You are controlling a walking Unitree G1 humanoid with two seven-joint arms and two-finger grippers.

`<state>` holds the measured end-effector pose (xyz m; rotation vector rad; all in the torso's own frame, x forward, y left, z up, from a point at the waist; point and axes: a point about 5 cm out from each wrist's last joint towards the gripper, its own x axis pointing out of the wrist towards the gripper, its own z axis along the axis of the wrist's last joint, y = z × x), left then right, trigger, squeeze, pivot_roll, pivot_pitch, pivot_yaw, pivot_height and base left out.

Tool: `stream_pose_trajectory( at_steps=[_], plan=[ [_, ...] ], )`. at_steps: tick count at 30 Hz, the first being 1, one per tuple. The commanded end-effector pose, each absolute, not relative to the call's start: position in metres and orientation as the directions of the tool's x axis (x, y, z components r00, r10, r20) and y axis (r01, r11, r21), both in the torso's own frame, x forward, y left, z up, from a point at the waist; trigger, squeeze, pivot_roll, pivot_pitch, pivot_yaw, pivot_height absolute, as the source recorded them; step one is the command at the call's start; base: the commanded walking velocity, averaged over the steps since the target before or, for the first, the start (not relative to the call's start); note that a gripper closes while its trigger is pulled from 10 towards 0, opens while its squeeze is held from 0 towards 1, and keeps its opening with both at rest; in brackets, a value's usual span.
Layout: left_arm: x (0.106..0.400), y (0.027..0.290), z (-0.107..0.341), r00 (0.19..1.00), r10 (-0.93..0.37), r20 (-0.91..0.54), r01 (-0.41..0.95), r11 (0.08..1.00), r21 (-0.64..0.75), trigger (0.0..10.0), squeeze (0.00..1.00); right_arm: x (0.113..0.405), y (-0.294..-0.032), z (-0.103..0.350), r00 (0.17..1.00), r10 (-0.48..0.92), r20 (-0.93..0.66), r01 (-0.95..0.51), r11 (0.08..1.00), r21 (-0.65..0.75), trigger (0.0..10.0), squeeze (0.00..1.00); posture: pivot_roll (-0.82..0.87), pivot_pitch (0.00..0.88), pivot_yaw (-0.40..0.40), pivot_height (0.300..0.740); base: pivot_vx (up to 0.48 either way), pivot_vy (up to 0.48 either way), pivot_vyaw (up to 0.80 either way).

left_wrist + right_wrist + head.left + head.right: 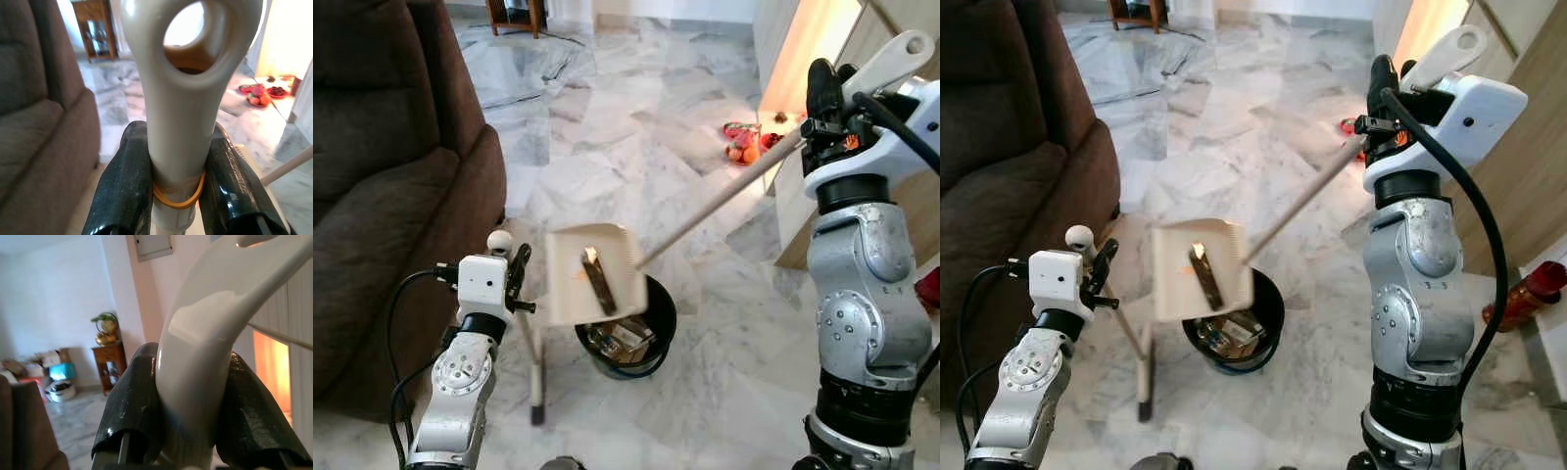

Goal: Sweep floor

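Left gripper (178, 196): two black fingers (122, 186) clamped on one broom handle (181, 112), yellow band round it; broom (530, 352) stood low by the brown sofa (382, 186). Right gripper (190, 431): two fingers clamped on one white dustpan handle (205, 338), raised high. One dustpan (595, 274) held tilted just above one black bin (658, 333), one dark strip lying in the pan. Marble floor (607, 147); red items (744, 142) noted well apart.

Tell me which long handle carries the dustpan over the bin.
The right tool's handle: it slants down to the dustpan. The left tool's goes to the floor.
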<state>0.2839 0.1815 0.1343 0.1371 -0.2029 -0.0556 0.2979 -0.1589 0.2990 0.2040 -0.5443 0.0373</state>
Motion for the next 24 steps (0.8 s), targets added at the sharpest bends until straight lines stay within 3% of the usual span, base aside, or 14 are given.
stream_pose_trajectory(
  at_steps=[1,14,24],
  plan=[
    [0.282,0.184,0.139,0.972,-0.069,0.226,0.034,0.987,0.158,10.0,0.00,0.290,-0.150,0.308,0.815,0.011,0.580,-0.146,0.972,0.186,10.0,0.00,0.12,0.175,-0.028,0.740,0.000,0.000,0.00],
    [0.281,0.182,0.137,0.973,-0.079,0.219,0.044,0.986,0.159,10.0,0.00,0.286,-0.136,0.304,0.805,0.033,0.592,-0.152,0.977,0.151,10.0,0.00,0.12,0.172,-0.026,0.740,0.000,0.000,0.00],
    [0.281,0.180,0.136,0.973,-0.084,0.216,0.050,0.986,0.161,10.0,0.00,0.279,-0.128,0.306,0.758,0.087,0.647,-0.130,0.991,0.018,10.0,0.00,0.12,0.167,-0.025,0.740,0.000,0.000,0.00]
  ],
)
